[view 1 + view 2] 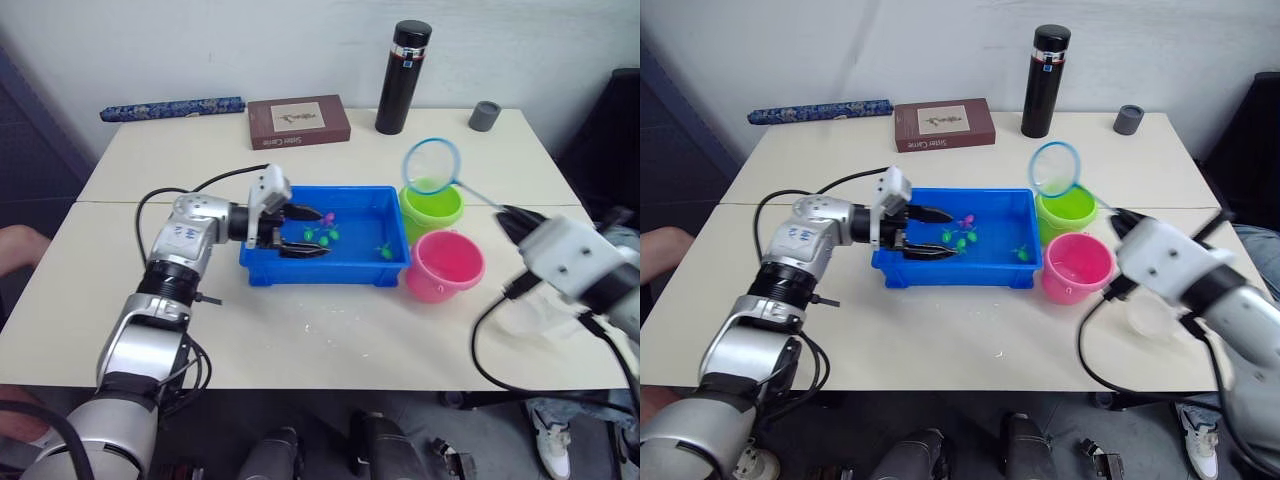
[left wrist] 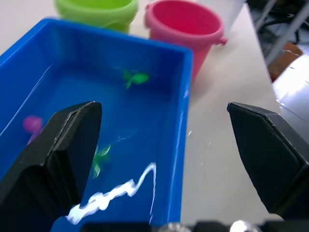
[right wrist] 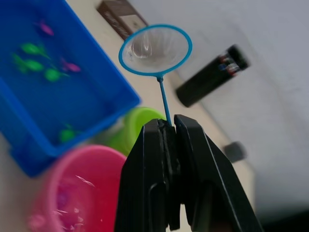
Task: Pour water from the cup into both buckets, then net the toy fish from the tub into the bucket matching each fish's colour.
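Right gripper: jaws clamped on the net stick, hoop above the green bucket. Light, whippy; hold is well back. Left gripper: jaws wide, empty, over the tub.

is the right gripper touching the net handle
Touching: the right wrist view shows the right gripper shut on the net handle, the thin stick pinched between its fingers.
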Tool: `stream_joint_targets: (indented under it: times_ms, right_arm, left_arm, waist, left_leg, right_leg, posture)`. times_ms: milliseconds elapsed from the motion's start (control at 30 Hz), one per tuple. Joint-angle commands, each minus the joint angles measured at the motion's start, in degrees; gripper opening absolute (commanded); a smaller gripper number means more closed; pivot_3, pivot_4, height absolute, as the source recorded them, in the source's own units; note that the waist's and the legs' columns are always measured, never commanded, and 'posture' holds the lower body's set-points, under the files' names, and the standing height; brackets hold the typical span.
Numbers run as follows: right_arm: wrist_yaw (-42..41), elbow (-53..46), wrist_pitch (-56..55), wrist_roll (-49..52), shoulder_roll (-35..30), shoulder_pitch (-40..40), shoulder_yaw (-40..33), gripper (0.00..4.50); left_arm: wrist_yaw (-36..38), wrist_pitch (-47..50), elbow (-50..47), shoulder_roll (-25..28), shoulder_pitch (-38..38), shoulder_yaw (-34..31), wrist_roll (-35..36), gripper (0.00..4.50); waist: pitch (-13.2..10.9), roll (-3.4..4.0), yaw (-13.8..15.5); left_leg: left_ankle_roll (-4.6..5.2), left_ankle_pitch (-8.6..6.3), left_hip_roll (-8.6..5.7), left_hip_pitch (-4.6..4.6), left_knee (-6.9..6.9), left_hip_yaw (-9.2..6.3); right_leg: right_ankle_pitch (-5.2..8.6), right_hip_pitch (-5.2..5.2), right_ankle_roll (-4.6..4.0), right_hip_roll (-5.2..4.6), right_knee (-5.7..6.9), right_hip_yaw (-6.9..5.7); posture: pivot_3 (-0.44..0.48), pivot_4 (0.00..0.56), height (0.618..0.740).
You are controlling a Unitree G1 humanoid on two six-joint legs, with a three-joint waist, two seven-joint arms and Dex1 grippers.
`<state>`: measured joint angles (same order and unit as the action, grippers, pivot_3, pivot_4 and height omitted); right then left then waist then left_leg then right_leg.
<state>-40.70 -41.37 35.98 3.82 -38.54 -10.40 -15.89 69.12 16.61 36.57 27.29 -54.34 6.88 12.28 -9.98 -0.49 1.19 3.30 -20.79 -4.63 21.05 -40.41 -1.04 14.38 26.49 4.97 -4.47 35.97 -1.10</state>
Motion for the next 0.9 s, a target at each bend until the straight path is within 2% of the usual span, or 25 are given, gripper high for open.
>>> stream_joint_targets:
  times_ms: [33, 167, 333, 633, 900]
  right_arm:
    - [-0.08, -0.33, 15.68, 9.07, 2.90, -4.89, 4.33, 0.00]
    - [2.29, 5.22, 25.58, 14.41, 8.13, -11.81, 7.83, 0.00]
    - [3.79, 13.47, 32.83, 18.06, 10.63, -17.78, 10.02, 0.00]
    - [5.27, 26.19, 30.32, 18.13, 10.52, -23.07, 13.31, 0.00]
    - [6.28, 34.61, 26.13, 16.82, 10.57, -26.07, 15.35, 0.00]
  left_arm:
    - [-1.42, 3.35, -6.04, 3.16, 3.35, -2.90, 1.05, 4.48]
    - [-4.32, 6.35, -13.34, 5.84, 8.15, -4.72, 1.38, 4.48]
    - [-7.32, 11.26, -22.61, 7.93, 13.32, -7.33, 3.32, 4.48]
    - [-11.44, 15.74, -30.63, 9.00, 18.03, -9.42, 5.32, 4.48]
    - [-13.30, 16.59, -32.85, 9.16, 19.31, -9.72, 6.00, 4.48]
  waist:
    - [0.00, 0.01, 0.19]
    - [0.00, 0.00, 0.32]
    - [0.01, 0.00, 0.11]
    - [0.01, 0.00, -0.07]
    - [0.01, 0.01, -0.17]
  left_leg:
    - [0.00, 0.00, 0.00, 0.05, 0.00, -0.01]
    - [0.03, -0.01, -0.06, 0.13, 0.00, -0.04]
    - [0.04, -0.01, -0.12, 0.14, -0.03, -0.11]
    - [0.02, -0.01, -0.09, 0.11, -0.01, -0.08]
    - [0.02, -0.01, -0.09, 0.11, 0.00, -0.07]
  right_leg:
    - [0.00, 0.04, 0.00, 0.00, 0.02, -0.01]
    - [-0.01, 0.03, 0.00, -0.06, -0.03, -0.05]
    - [-0.02, 0.01, 0.01, -0.08, -0.04, -0.06]
    - [-0.01, 0.04, 0.01, -0.05, 0.00, -0.09]
    - [-0.01, 0.04, 0.01, -0.06, -0.01, -0.09]
  posture:
    - [0.000, 0.150, 0.740]
    - [0.000, 0.150, 0.740]
    - [0.000, 0.150, 0.740]
    - [0.000, 0.150, 0.740]
    - [0.000, 0.150, 0.740]
